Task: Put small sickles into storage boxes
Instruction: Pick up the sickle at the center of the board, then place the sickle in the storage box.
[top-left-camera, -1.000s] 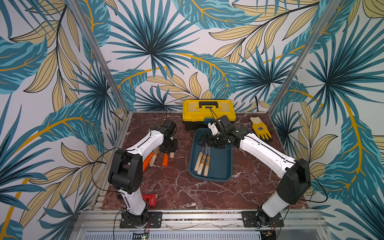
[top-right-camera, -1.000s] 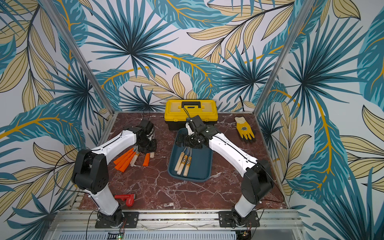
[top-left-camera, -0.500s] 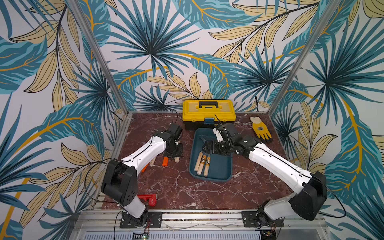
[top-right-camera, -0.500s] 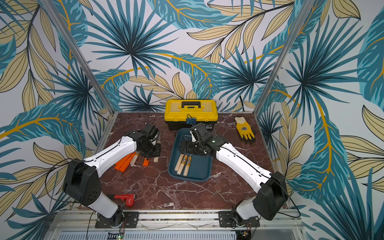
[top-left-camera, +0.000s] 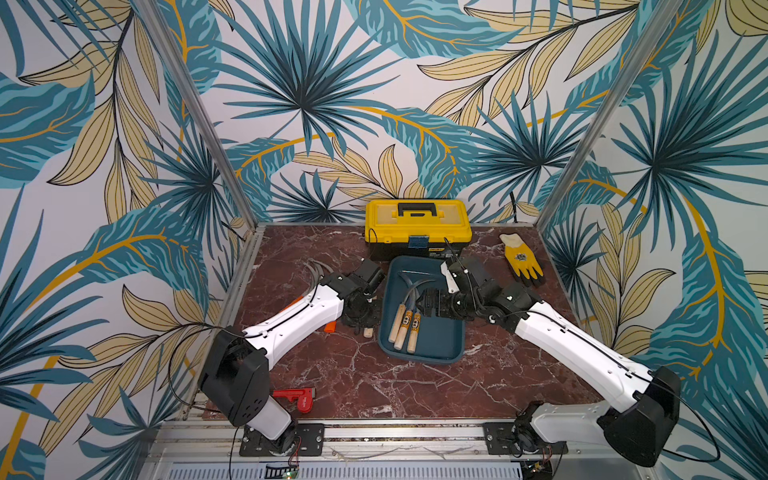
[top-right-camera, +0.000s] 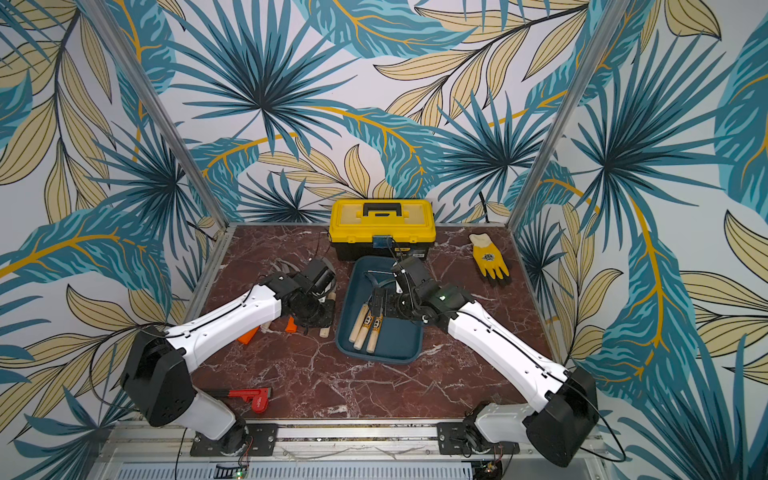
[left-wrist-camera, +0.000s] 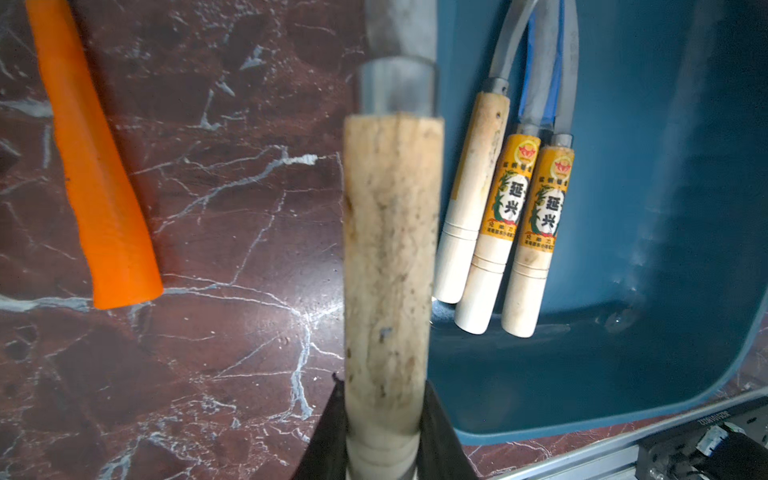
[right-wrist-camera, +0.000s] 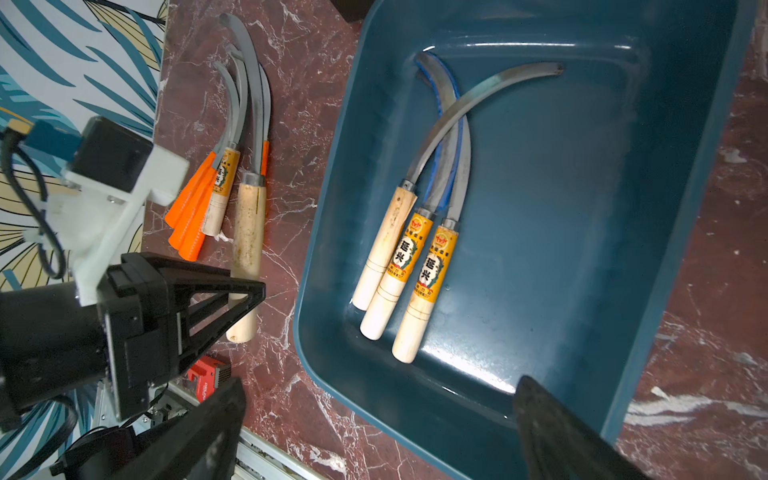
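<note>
In both top views my left arm (top-left-camera: 291, 328) (top-right-camera: 232, 320) stretches low from its base toward the table's middle with the wrist bent down. My left claw (top-left-camera: 360, 320) (top-right-camera: 314, 318) sits just beside the teal tray (top-left-camera: 440, 336) (top-right-camera: 401, 338). My right arm (top-left-camera: 573, 345) (top-right-camera: 498, 345) reaches in from the opposite side, and my right claw (top-left-camera: 428, 302) (top-right-camera: 378, 304) hangs over the tray, where three sickles (top-left-camera: 405, 328) (top-right-camera: 365, 326) lie side by side. One yellow toolbox (top-left-camera: 417, 226), one glove (top-left-camera: 521, 262) and one red clamp tool (top-left-camera: 297, 397) lie outside it. In the left wrist view my left claw is clamped tight on one wooden-handled sickle (left-wrist-camera: 390, 270), a finger (left-wrist-camera: 328, 436) on each side of its butt; whether it is off the marble I cannot tell. One orange handle (left-wrist-camera: 95, 166) lies nearby, and three handles, two of them labelled, rest in the tray. In the right wrist view my right claw (right-wrist-camera: 380, 384) is spread wide and empty above the tray. Outside it I count the gripped sickle, one labelled sickle (right-wrist-camera: 220, 187) and at least three orange-handled sickles (right-wrist-camera: 189, 216).
</note>
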